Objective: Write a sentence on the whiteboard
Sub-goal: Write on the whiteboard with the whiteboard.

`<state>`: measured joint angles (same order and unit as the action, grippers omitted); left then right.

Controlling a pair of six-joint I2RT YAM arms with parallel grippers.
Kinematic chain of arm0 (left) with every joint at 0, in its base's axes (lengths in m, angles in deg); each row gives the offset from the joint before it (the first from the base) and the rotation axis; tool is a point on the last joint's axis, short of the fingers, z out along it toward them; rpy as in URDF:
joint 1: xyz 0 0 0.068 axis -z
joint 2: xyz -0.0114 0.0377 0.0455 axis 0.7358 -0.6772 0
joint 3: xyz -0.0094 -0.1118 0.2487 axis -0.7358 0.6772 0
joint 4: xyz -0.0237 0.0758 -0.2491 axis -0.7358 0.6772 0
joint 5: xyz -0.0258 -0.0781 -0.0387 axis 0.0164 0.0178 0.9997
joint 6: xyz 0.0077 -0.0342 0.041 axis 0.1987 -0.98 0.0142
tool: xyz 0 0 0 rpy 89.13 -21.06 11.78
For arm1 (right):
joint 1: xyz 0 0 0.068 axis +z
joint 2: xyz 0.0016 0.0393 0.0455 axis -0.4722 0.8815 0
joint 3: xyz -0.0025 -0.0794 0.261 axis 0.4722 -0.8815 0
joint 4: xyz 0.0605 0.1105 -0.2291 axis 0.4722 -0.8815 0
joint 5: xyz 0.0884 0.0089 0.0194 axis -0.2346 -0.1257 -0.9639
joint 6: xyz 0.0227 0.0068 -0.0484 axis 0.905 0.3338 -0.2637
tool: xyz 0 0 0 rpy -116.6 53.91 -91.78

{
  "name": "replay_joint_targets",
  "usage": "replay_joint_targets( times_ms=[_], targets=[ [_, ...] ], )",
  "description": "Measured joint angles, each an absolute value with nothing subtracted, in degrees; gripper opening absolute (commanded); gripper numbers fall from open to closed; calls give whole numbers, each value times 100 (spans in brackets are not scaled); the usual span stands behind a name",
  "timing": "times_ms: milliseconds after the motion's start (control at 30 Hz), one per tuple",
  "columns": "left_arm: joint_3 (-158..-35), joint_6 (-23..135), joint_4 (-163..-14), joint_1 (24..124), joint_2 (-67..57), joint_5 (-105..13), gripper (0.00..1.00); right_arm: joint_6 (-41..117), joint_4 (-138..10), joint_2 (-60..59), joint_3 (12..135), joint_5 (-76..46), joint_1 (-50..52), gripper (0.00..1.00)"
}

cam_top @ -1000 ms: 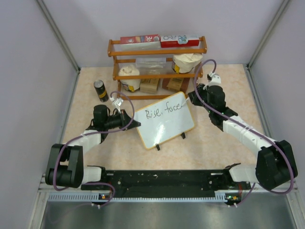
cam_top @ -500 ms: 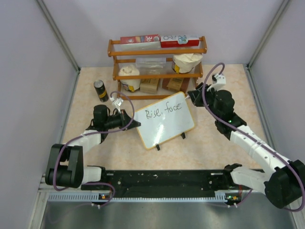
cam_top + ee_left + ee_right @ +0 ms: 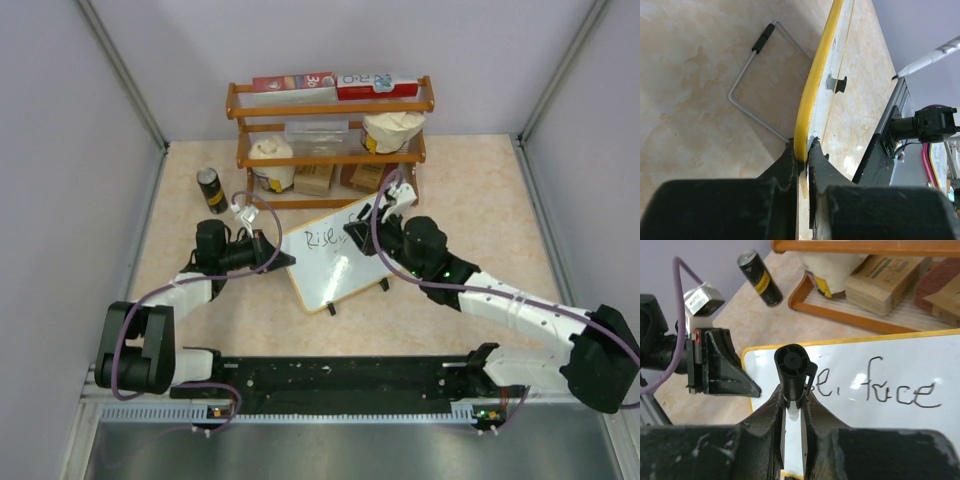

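Note:
The whiteboard (image 3: 335, 275) stands tilted on the table on its black feet. My left gripper (image 3: 283, 262) is shut on its left edge; the left wrist view shows the jaws (image 3: 807, 147) pinching the yellow frame (image 3: 812, 90). My right gripper (image 3: 360, 236) is shut on a black-capped marker (image 3: 792, 365) and hovers over the board's upper middle. The sentence (image 3: 900, 390) reads "Rise, face" in one line. From the top only "Rise" (image 3: 322, 238) shows, because the right arm hides the rest. The marker tip (image 3: 925, 60) shows in the left wrist view.
A wooden shelf rack (image 3: 330, 140) with boxes and bags stands right behind the board. A black can (image 3: 211, 188) stands to its left and also shows in the right wrist view (image 3: 760, 277). The board's wire stand (image 3: 755, 85) rests on the table. Walls close both sides.
My right arm has swung left from the board's upper right corner to over its middle, covering "face". The left gripper and the board have not moved.

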<state>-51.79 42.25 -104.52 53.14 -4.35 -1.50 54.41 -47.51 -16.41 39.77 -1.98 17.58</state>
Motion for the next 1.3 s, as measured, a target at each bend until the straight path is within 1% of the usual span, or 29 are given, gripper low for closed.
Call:
replay_joint_targets(
  times_ms=[267, 600, 1300],
  targets=[
    [-5179, 4225, -10452, 5314, -435, -150, 0, 5402, -4290, -835, 3977, -84, 2433, 0],
    [-5177, 4225, -10454, 5314, -435, -148, 0, 5470, -4034, -168, 4099, -99, 2628, 0],
    [-5158, 4225, -10467, 5314, -409, -161, 0, 5634, -3918, 120, 4175, 298, 2647, 0]
  ],
)
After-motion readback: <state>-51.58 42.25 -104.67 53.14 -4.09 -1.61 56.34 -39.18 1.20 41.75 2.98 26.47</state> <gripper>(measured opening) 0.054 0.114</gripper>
